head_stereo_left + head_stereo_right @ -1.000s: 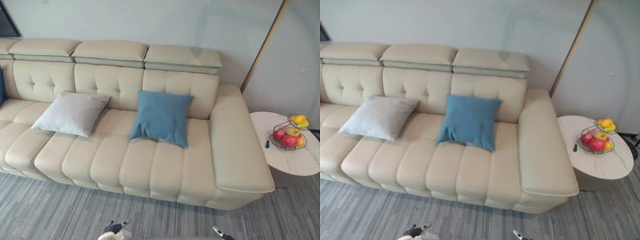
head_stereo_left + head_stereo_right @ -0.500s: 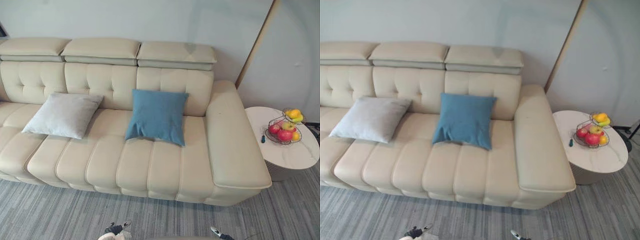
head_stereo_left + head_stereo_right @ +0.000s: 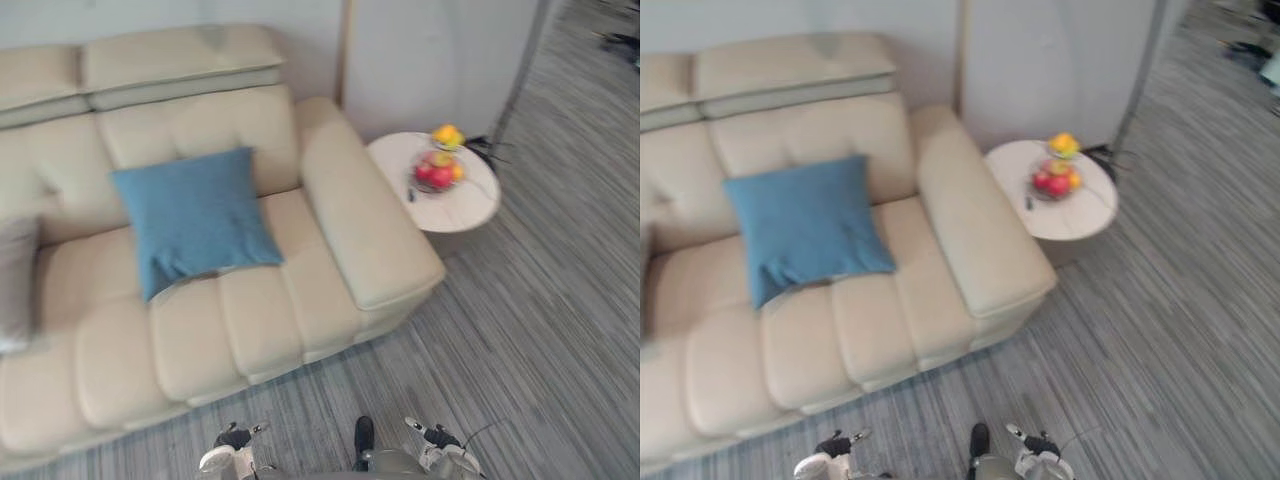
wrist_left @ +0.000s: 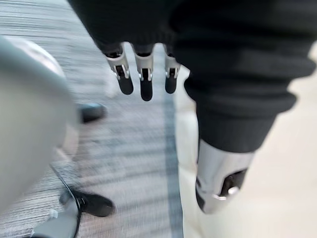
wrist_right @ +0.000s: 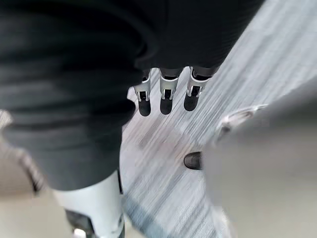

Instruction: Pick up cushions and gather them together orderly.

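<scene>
- Locate blue cushion (image 3: 190, 215) on the seat of the sofa (image 3: 345, 215), leaning on the backrest, ahead and left of both hands, well apart from them.
- Treat left hand (image 4: 143, 79) as probably the nearer; find right hand (image 5: 166, 96) low on the side toward the side table (image 3: 470, 205).
- Read fingers of both hands as straight, slightly apart, holding nothing.
- Expect no clear long axis: roughly square, turned slightly.
- Note grey cushion (image 3: 14, 280) cut off at the left edge, apart from the blue one; outline unreadable.

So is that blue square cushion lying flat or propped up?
Propped up: the blue square cushion leans against the cream sofa's backrest.
</scene>
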Tool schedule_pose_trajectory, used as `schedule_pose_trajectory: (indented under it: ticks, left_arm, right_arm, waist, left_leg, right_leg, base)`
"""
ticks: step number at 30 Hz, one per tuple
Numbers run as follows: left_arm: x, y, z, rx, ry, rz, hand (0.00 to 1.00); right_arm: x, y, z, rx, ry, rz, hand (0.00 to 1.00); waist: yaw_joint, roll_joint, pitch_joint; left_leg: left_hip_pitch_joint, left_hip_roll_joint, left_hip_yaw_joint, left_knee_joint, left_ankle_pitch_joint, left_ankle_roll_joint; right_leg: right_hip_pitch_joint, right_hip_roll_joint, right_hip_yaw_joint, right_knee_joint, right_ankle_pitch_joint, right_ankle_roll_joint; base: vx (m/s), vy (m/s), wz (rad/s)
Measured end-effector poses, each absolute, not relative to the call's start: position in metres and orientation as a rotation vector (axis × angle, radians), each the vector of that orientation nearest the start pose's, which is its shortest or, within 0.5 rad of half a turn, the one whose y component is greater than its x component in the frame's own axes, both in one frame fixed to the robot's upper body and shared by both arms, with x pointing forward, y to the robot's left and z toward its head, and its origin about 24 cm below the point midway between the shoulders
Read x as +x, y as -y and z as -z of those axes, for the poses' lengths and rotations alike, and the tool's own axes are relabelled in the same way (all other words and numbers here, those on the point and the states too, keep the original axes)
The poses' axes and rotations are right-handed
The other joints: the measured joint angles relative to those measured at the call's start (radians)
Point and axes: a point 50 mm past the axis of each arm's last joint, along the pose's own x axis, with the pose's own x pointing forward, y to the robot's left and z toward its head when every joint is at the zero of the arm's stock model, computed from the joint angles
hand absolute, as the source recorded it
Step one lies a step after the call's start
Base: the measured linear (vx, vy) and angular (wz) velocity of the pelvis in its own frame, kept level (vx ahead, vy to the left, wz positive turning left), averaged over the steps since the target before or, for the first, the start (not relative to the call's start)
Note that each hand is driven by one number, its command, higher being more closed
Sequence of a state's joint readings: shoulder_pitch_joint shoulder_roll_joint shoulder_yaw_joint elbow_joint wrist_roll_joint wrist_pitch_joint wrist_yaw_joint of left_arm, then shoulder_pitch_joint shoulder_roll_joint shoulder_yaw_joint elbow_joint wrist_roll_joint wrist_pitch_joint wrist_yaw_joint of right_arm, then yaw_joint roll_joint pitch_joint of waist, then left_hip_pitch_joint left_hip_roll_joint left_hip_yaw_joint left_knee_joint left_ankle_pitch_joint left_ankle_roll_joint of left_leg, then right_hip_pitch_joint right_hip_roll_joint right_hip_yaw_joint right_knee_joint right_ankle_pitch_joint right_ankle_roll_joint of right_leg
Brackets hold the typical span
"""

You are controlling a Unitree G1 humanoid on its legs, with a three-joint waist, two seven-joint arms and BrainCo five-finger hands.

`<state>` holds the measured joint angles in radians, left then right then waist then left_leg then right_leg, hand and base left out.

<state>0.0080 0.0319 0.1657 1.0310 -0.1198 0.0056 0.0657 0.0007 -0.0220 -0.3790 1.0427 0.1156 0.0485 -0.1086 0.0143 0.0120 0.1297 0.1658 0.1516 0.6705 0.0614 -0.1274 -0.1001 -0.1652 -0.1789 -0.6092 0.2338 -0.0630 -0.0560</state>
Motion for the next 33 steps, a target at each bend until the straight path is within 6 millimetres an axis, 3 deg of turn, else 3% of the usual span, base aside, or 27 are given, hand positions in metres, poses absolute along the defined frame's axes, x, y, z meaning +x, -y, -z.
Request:
schedule_pose_trajectory:
  ticks: [4, 6, 7, 8, 9, 10, 11, 12, 15, 17, 19, 21, 23, 25, 26, 27, 28, 29, 31, 32, 33]
  left_arm:
    - [0.122, -0.182, 0.156, -0.117, -1.05, -0.252, 0.0]
    - [0.122, -0.184, 0.157, -0.112, -1.058, -0.253, 0.0]
    - [0.122, -0.185, 0.157, -0.11, -1.057, -0.255, 0.0]
    - [0.122, -0.186, 0.156, -0.122, -1.053, -0.267, 0.0]
    - [0.122, -0.186, 0.156, -0.137, -1.049, -0.277, 0.0]
    - [0.126, -0.183, 0.155, -0.159, -1.03, -0.278, 0.0]
    - [0.127, -0.183, 0.154, -0.169, -1.021, -0.284, 0.0]
    - [0.126, -0.184, 0.153, -0.191, -1.011, -0.295, 0.0]
    - [0.128, -0.182, 0.152, -0.204, -0.994, -0.3, 0.0]
    - [0.127, -0.183, 0.151, -0.225, -0.985, -0.322, 0.0]
    - [0.121, -0.183, 0.153, -0.235, -0.998, -0.338, 0.0]
    - [0.118, -0.187, 0.154, -0.24, -1.005, -0.354, 0.0]
    - [0.114, -0.193, 0.154, -0.225, -1.01, -0.366, 0.0]
    - [0.113, -0.195, 0.154, -0.222, -1.016, -0.369, 0.0]
    - [0.114, -0.193, 0.154, -0.22, -1.018, -0.366, 0.0]
    - [0.114, -0.193, 0.154, -0.211, -1.019, -0.36, 0.0]
    - [0.115, -0.192, 0.154, -0.182, -1.026, -0.336, 0.0]
    - [0.115, -0.194, 0.155, -0.163, -1.035, -0.328, 0.0]
    - [0.116, -0.199, 0.155, -0.138, -1.043, -0.321, 0.0]
    - [0.116, -0.197, 0.155, -0.139, -1.045, -0.32, 0.0]
    - [0.119, -0.194, 0.156, -0.146, -1.046, -0.312, 0.0]
  right_arm:
    - [0.115, 0.213, 0.156, 0.212, -1.08, 0.506, 0.0]
    - [0.117, 0.213, 0.156, 0.213, -1.081, 0.502, 0.0]
    - [0.116, 0.213, 0.157, 0.213, -1.083, 0.503, 0.0]
    - [0.116, 0.214, 0.156, 0.204, -1.082, 0.503, 0.0]
    - [0.117, 0.215, 0.156, 0.199, -1.078, 0.501, 0.0]
    - [0.117, 0.215, 0.156, 0.202, -1.08, 0.503, 0.0]
    - [0.117, 0.214, 0.156, 0.204, -1.081, 0.501, 0.0]
    - [0.115, 0.212, 0.157, 0.211, -1.091, 0.502, 0.0]
    - [0.114, 0.212, 0.157, 0.216, -1.09, 0.511, 0.0]
    - [0.112, 0.213, 0.157, 0.213, -1.091, 0.518, 0.0]
    - [0.107, 0.214, 0.158, 0.215, -1.095, 0.528, 0.0]
    - [0.101, 0.213, 0.159, 0.215, -1.096, 0.533, 0.0]
    - [0.088, 0.207, 0.162, 0.233, -1.119, 0.539, 0.0]
    - [0.093, 0.206, 0.16, 0.237, -1.098, 0.537, 0.0]
    - [0.095, 0.207, 0.159, 0.236, -1.092, 0.537, 0.0]
    - [0.099, 0.207, 0.159, 0.236, -1.084, 0.533, 0.0]
    - [0.103, 0.207, 0.158, 0.234, -1.083, 0.526, 0.0]
    - [0.11, 0.204, 0.158, 0.233, -1.083, 0.509, 0.0]
    - [0.116, 0.198, 0.158, 0.233, -1.088, 0.484, 0.0]
    - [0.117, 0.199, 0.159, 0.229, -1.094, 0.485, 0.0]
    - [0.118, 0.206, 0.157, 0.213, -1.087, 0.494, 0.0]
  waist:
    - [-0.003, 0.015, 0.024]
    - [-0.007, 0.012, 0.033]
    - [-0.008, 0.022, 0.038]
    - [-0.006, 0.021, 0.055]
    - [-0.005, 0.026, 0.058]
    - [-0.001, 0.025, 0.058]
    - [0.01, 0.025, 0.061]
    - [0.028, 0.026, 0.061]
    - [0.047, 0.027, 0.061]
    - [0.055, 0.028, 0.06]
    - [0.063, 0.039, 0.048]
    - [0.071, 0.027, 0.026]
    - [0.08, -0.006, -0.013]
    - [0.081, -0.014, -0.015]
    - [0.08, -0.008, -0.012]
    - [0.084, -0.007, -0.011]
    - [0.083, -0.003, -0.01]
    - [0.082, -0.002, -0.01]
    - [0.083, -0.013, -0.012]
    - [0.083, -0.011, -0.008]
    - [0.083, 0.011, 0.0]
  left_leg:
    - [0.009, 0.046, 0.02, 0.087, -0.004, -0.007]
    - [-0.077, 0.146, 0.002, 0.374, -0.008, -0.013]
    - [-0.113, 0.201, -0.026, 0.512, 0.005, 0.012]
    - [-0.151, 0.228, -0.087, 0.636, -0.02, 0.048]
    - [-0.18, 0.21, -0.149, 0.685, -0.064, 0.04]
    - [-0.224, 0.158, -0.222, 0.698, -0.109, 0.014]
    - [-0.247, 0.122, -0.261, 0.686, -0.131, 0.011]
    - [-0.288, 0.048, -0.34, 0.619, -0.147, 0.013]
    - [-0.355, -0.058, -0.54, 0.403, -0.139, 0.007]
    - [-0.381, -0.097, -0.683, 0.303, -0.109, 0.002]
    - [-0.374, -0.088, -0.758, 0.262, -0.075, 0.037]
    - [-0.344, -0.072, -0.691, 0.263, -0.052, 0.037]
    - [-0.314, -0.061, -0.543, 0.258, -0.074, 0.06]
    - [-0.254, -0.053, -0.425, 0.253, -0.089, 0.075]
    - [-0.226, -0.04, -0.372, 0.255, -0.092, 0.08]
    - [-0.207, -0.033, -0.343, 0.252, -0.092, 0.08]
    - [-0.17, -0.017, -0.294, 0.24, -0.092, 0.08]
    - [-0.147, -0.007, -0.289, 0.226, -0.092, 0.08]
    - [-0.112, -0.01, -0.253, 0.195, -0.093, 0.079]
    - [-0.081, -0.013, -0.237, 0.172, -0.095, 0.074]
    - [-0.062, -0.008, -0.239, 0.156, -0.085, 0.058]
  right_leg:
    - [-0.021, 0.084, 0.13, -0.029, -0.019, 0.012]
    - [-0.01, 0.114, 0.174, -0.048, -0.026, 0.003]
    - [0.012, 0.134, 0.195, -0.059, -0.029, -0.005]
    - [0.035, 0.157, 0.243, -0.055, -0.03, -0.04]
    - [0.044, 0.164, 0.268, -0.048, -0.036, -0.052]
    - [0.051, 0.172, 0.318, -0.049, -0.038, -0.054]
    - [0.058, 0.178, 0.354, -0.053, -0.038, -0.054]
    - [0.071, 0.193, 0.42, -0.066, -0.038, -0.051]
    - [0.101, 0.227, 0.526, -0.083, -0.045, -0.036]
    - [0.1, 0.252, 0.595, -0.081, -0.049, -0.028]
    - [0.098, 0.287, 0.672, -0.068, -0.057, -0.019]
    - [0.091, 0.294, 0.727, -0.031, -0.086, 0.003]
    - [0.018, 0.22, 0.665, 0.117, -0.147, 0.083]
    - [-0.028, 0.156, 0.567, 0.242, -0.171, 0.149]
    - [-0.037, 0.119, 0.489, 0.274, -0.159, 0.16]
    - [-0.037, 0.095, 0.426, 0.274, -0.15, 0.142]
    - [-0.029, 0.052, 0.264, 0.233, -0.133, 0.109]
    - [-0.025, 0.042, 0.154, 0.166, -0.115, 0.087]
    - [-0.029, 0.043, 0.027, 0.029, -0.01, 0.045]
    - [-0.022, 0.051, -0.037, -0.012, 0.014, -0.022]
    - [-0.011, 0.072, -0.031, -0.028, 0.021, -0.031]
  base:
    - [0.03, -0.215, -1.04]
    - [0.07, -0.226, -0.94]
    - [0.11, -0.155, -0.82]
    - [0.15, -0.128, -0.81]
    - [0.11, -0.06, -0.95]
    - [0.09, -0.023, -0.96]
    - [0.13, 0.001, -1.37]
    - [0.13, 0.014, -1.38]
    - [0.17, 0.075, -1.42]
    - [0.15, 0.11, -1.26]
    - [0.25, 0.208, -1.67]
    - [0.29, 0.232, -1.58]
    - [0.3, 0.214, -1.52]
    - [0.29, 0.166, -1.57]
    - [0.23, 0.115, -1.45]
    - [0.2, 0.059, -1.57]
    - [0.21, -0.013, -1.62]
    - [0.27, -0.081, -1.79]
    - [0.24, -0.14, -1.4]
    - [0.25, -0.178, -1.31]
    - [0.25, -0.175, -1.15]
